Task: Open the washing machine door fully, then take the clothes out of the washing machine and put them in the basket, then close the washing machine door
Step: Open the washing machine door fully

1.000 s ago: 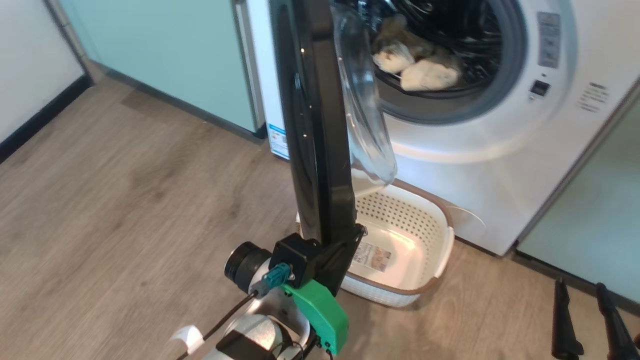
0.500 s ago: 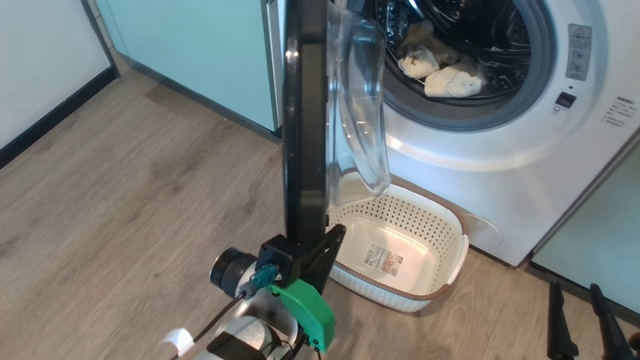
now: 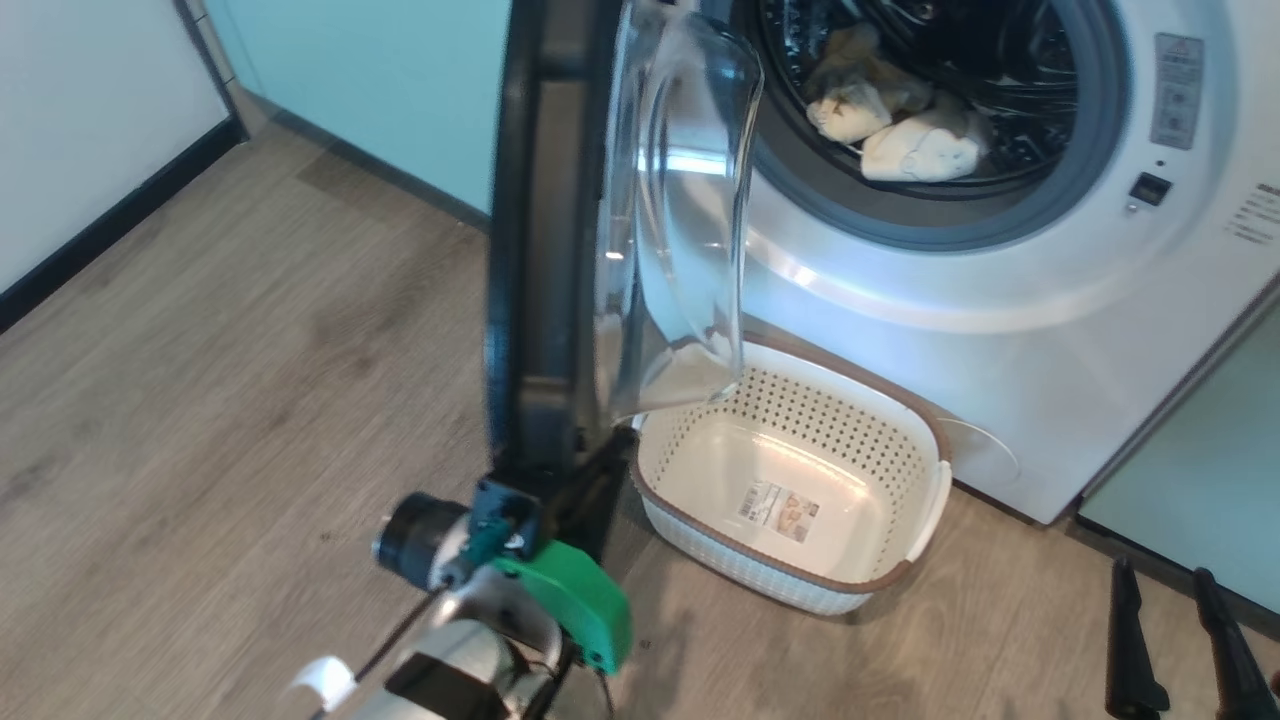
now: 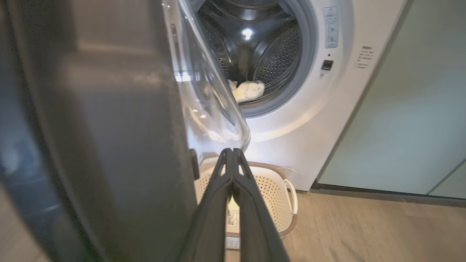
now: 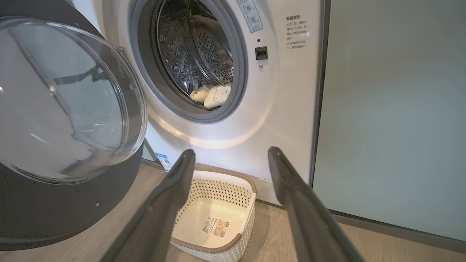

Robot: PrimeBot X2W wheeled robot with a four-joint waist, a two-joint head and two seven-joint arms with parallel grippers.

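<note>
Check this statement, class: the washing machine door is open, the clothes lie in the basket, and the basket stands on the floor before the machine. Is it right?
One error: the clothes lie in the washing machine, not in the basket, as the head view shows. The washing machine door is open, and the basket stands on the floor before it.

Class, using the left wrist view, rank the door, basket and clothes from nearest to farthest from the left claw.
1. Door, beside the left claw, on its left.
2. Basket, on the floor just ahead.
3. Clothes, farther, inside the drum.
</note>
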